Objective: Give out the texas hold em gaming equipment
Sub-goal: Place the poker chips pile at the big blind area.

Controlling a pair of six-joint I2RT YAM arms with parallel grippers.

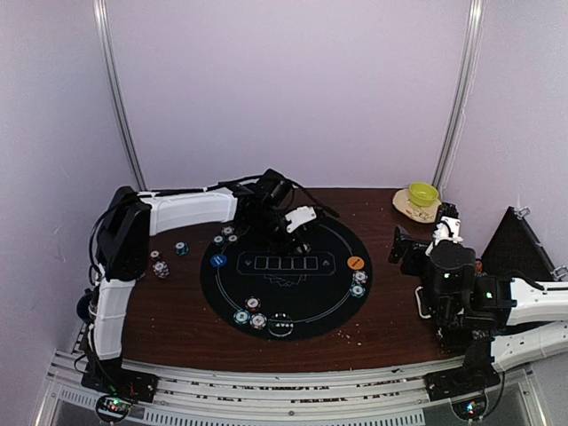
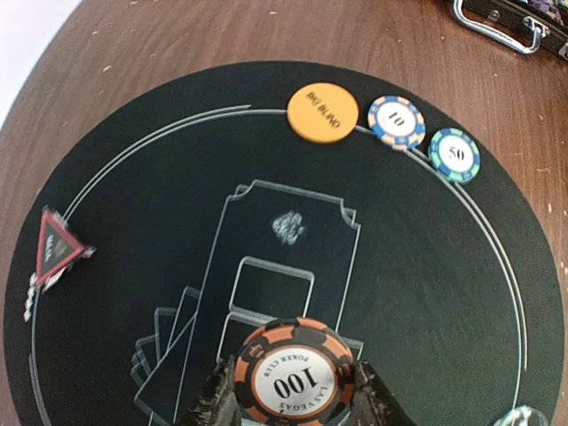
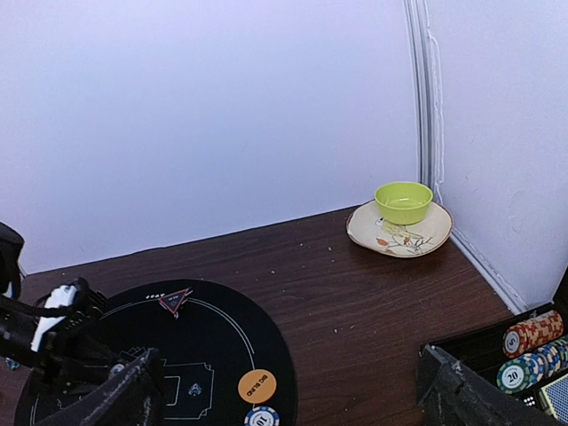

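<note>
My left gripper (image 2: 293,395) was clamped on the rim of an orange 100 chip (image 2: 295,371). It hung over the black mat (image 2: 444,293) near the mat's 12 o'clock edge as the overhead camera frames it. My right gripper (image 3: 288,382) sat spread wide and empty out at 3 o'clock by the case (image 3: 484,346). I judged the grip to be the weak point: only two edges of the chip were pinched. A tilted release could have set it rolling across the printed card boxes, or into the orange button disc (image 2: 322,112), the 10 chip (image 2: 397,122) and the 50 chip (image 2: 454,154) lined along the ring. The left wrist view alone showed the chip's face and the pinch on it; overhead I could make out neither. Only the right wrist view showed the racked chips (image 3: 531,335) waiting in the case.
</note>
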